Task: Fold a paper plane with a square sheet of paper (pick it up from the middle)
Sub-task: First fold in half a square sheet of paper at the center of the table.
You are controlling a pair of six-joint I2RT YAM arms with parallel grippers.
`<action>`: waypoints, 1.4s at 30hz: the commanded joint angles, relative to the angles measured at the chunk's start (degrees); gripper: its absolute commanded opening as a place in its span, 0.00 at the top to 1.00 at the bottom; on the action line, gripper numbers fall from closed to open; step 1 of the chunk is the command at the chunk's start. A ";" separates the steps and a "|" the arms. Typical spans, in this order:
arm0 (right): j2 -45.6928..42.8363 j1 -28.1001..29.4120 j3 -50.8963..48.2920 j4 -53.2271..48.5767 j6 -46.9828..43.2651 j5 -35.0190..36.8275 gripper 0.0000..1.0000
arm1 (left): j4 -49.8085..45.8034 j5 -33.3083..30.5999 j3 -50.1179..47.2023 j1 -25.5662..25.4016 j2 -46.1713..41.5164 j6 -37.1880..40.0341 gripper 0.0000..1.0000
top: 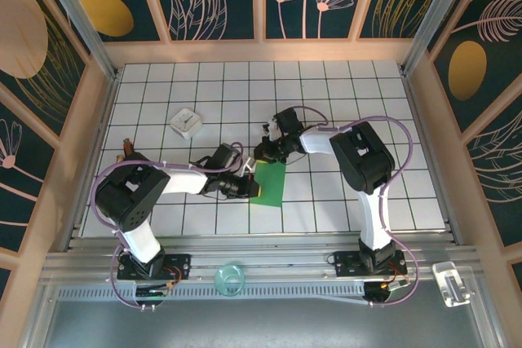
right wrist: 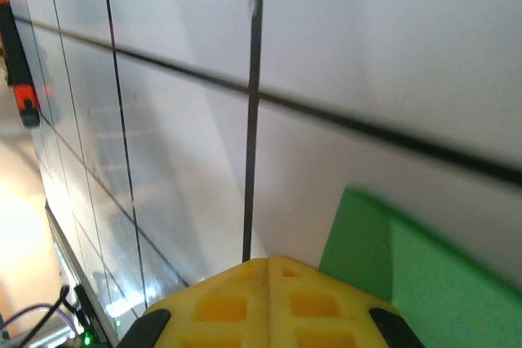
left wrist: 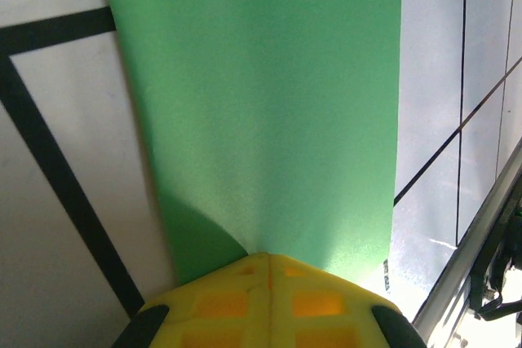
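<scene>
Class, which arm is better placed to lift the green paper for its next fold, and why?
Left, probably. The left gripper, shut, seems to pinch the paper at its edge; the right gripper, also shut, sits beside a corner, holding nothing.

Your paper (left wrist: pixel 269 120): matt green, fine grainy texture. Left finger pads (left wrist: pixel 220 303): yellow plastic, dull, moulded square recesses. Table (right wrist: pixel 367 38) you work on: white, glossy, glare streaks. Rail (top: pixel 261 262): bare metal. Frame (top: pixel 261 50): pale wood.

The square sheet of paper (left wrist: pixel 261 103) is running off the top edge, its near end hiding behind the left gripper (left wrist: pixel 269 258).
</scene>
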 commanded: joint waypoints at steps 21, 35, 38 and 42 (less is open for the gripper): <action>-23.51 -9.91 -13.73 0.44 -6.44 12.54 0.96 | 8.91 -12.73 -0.76 -1.22 -8.58 -19.32 0.69; -40.03 1.34 -37.13 6.76 4.05 15.85 0.83 | 6.70 -12.06 15.21 3.03 9.01 -11.41 0.87; -38.47 1.76 -36.30 6.44 3.83 16.36 0.83 | 5.44 -12.96 17.44 4.03 11.88 -10.57 0.94; -38.50 2.34 -36.59 6.13 3.69 14.49 0.83 | 5.04 -15.53 16.02 4.82 11.84 -9.95 0.99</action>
